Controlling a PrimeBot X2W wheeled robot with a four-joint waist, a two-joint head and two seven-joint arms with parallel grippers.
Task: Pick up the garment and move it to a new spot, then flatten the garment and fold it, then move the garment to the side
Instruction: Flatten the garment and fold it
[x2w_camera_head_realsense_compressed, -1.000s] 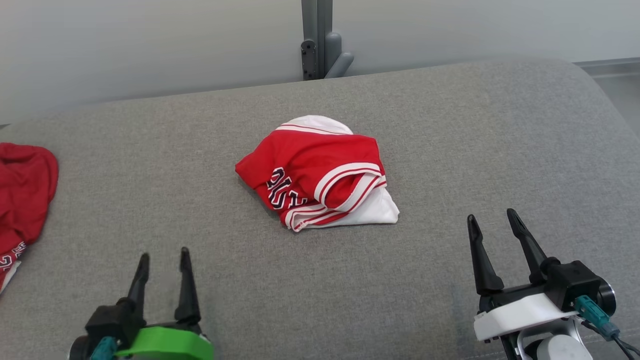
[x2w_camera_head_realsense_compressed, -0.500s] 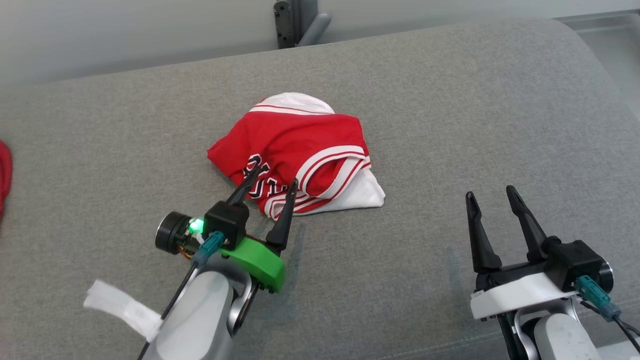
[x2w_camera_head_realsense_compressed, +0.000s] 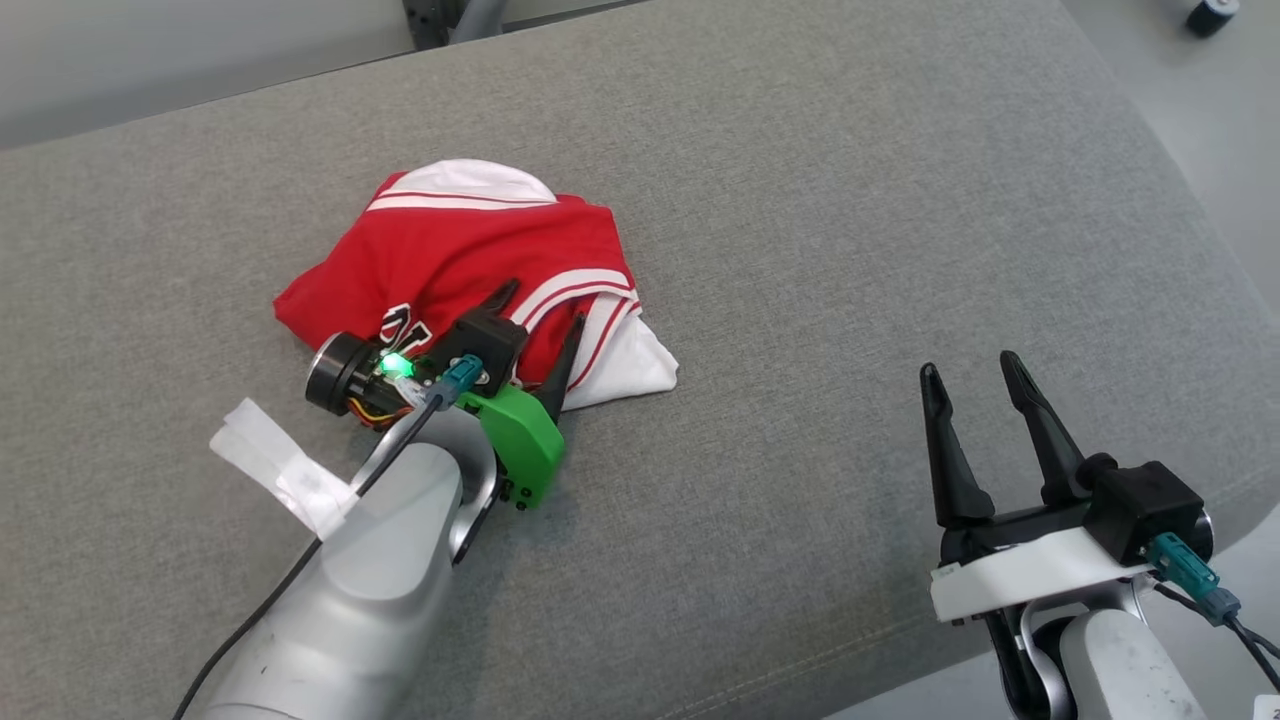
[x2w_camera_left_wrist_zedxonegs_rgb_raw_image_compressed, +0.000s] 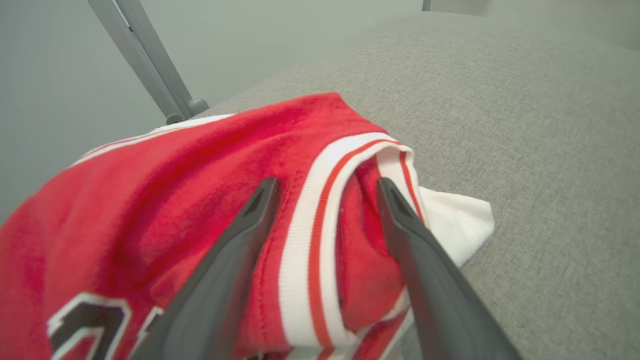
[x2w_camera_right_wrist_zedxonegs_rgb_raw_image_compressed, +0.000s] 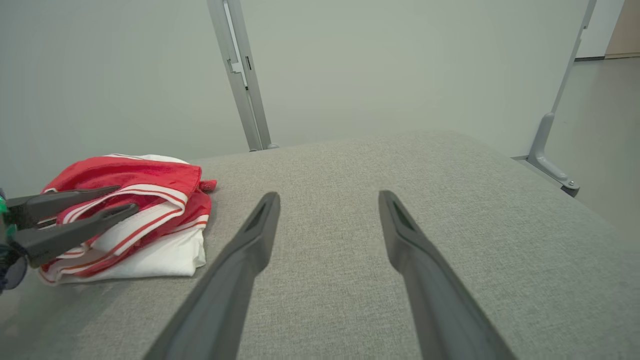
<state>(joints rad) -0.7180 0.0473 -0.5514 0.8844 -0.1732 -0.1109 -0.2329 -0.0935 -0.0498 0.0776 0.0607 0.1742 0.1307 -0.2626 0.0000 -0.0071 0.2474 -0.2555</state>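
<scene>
Left gripper (x2w_camera_head_realsense_compressed: 545, 302) jaws wide, nothing clamped. I see its two fingers (x2w_camera_left_wrist_zedxonegs_rgb_raw_image_compressed: 235, 250) straddling the striped white-and-red trim fold on the near right side of the red jersey (x2w_camera_head_realsense_compressed: 470, 240); both fingers lie on or against the cloth, but I can't tell if they press in. Green mount (x2w_camera_head_realsense_compressed: 520, 440) sits behind the fingers, a small green light (x2w_camera_head_realsense_compressed: 392, 365) is lit on the wrist, and a white tape tag (x2w_camera_head_realsense_compressed: 280, 470) hangs off the left forearm.

Jersey: crumpled heap, red with white panels and black-and-white lettering, resting on the grey fabric cushion (x2w_camera_head_realsense_compressed: 850, 200), left of the cushion's middle and closer to its far edge than its near edge. One white corner sticks out toward the right, flat on the cushion.

Right gripper (x2w_camera_head_realsense_compressed: 970, 364) jaws wide too, holding nothing, over the cushion's near right corner, well apart from the jersey. From the right wrist view the jersey (x2w_camera_right_wrist_zedxonegs_rgb_raw_image_compressed: 145, 175) sits far left with the left gripper's fingers (x2w_camera_right_wrist_zedxonegs_rgb_raw_image_compressed: 75, 227) across its front.

Grey metal post (x2w_camera_right_wrist_zedxonegs_rgb_raw_image_compressed: 245, 75) stands behind the cushion's far edge, against a pale wall.
</scene>
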